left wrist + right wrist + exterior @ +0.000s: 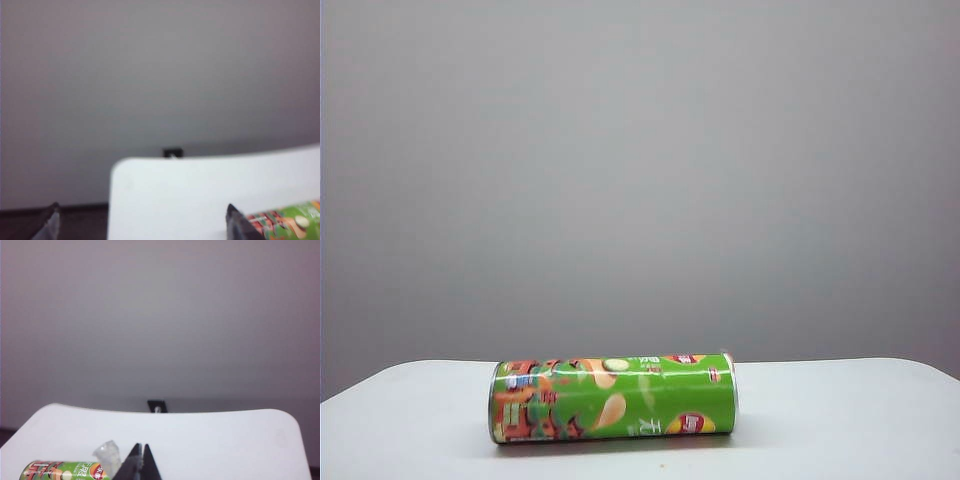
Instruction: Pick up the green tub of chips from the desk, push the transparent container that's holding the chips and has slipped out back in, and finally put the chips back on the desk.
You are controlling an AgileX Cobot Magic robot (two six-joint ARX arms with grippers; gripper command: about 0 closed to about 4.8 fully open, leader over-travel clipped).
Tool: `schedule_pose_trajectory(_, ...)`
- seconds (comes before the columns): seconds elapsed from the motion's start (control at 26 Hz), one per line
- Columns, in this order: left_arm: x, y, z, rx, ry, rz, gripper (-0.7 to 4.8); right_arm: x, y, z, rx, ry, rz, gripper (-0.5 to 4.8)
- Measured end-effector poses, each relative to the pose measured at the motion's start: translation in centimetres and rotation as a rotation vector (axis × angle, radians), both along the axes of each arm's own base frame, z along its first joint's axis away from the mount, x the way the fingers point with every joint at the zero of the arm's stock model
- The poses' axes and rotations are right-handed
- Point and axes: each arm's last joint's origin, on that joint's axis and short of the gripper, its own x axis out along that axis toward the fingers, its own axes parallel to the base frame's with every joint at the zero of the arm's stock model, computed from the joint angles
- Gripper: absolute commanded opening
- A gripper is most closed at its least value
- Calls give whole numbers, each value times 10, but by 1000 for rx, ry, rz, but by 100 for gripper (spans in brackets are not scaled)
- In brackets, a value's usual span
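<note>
I have the green tub of chips (613,398) lying on its side on the desk (840,420), untouched by either arm; neither arm shows in the exterior view. Its long axis runs across the desk, side to side in that view, with the orange cartoon artwork at the end toward my left arm and the metal-rimmed end toward my right.

My left gripper (142,222) stands wide open, one fingertip (235,220) just beside the artwork end of the tub and the other out past the desk's edge. The tub lies off to the right-hand side of this claw, outside the jaws, its axis pointing away from the claw.

My right gripper (139,460) is closed on nothing, fingers pressed together. The transparent container (109,454) peeks out of the tub's end just beside this claw, on its left-hand side, so the slipped-out end faces my right arm. I cannot make out the chips inside it.

I judge the left arm better placed to take the tub's body, the right to push the container in
</note>
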Motion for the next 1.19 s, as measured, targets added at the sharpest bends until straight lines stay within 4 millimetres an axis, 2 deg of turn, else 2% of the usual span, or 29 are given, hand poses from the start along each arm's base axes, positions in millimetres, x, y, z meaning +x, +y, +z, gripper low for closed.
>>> schedule_pose_trajectory(0.04,-5,0,0,-6,-32,10,360,-2,-1,-2,8,-11,-18,-6)
schedule_pose_trajectory(0.15,-22,2,-6,-67,-125,65,357,-10,-4,-13,70,-53,-112,-6)
schedule_pose_trajectory(0.23,-18,2,-10,-88,-106,88,357,-9,-5,-24,128,-57,-168,-6)
schedule_pose_trajectory(0.46,2,3,-47,-222,-45,113,339,3,-4,-58,107,28,-185,-6)
schedule_pose_trajectory(0.61,18,2,-93,-225,43,102,339,9,-4,-83,73,82,-194,-6)
schedule_pose_trajectory(0.65,20,2,-99,-225,53,96,334,10,-4,-89,61,95,-194,-6)
schedule_pose_trajectory(0.69,22,2,-106,-216,61,86,321,10,-4,-93,46,123,-197,-6)
schedule_pose_trajectory(0.73,22,2,-108,-210,65,80,247,10,-4,-93,45,122,-199,-6)
schedule_pose_trajectory(0.81,23,1,-112,-180,69,59,140,10,-5,-93,37,114,-214,-6)
schedule_pose_trajectory(0.88,23,1,-111,-158,62,46,2,10,-5,-93,20,111,-218,-6)
schedule_pose_trajectory(1.19,24,1,-117,-110,63,24,-5,10,-5,-100,-2,186,-222,-6)
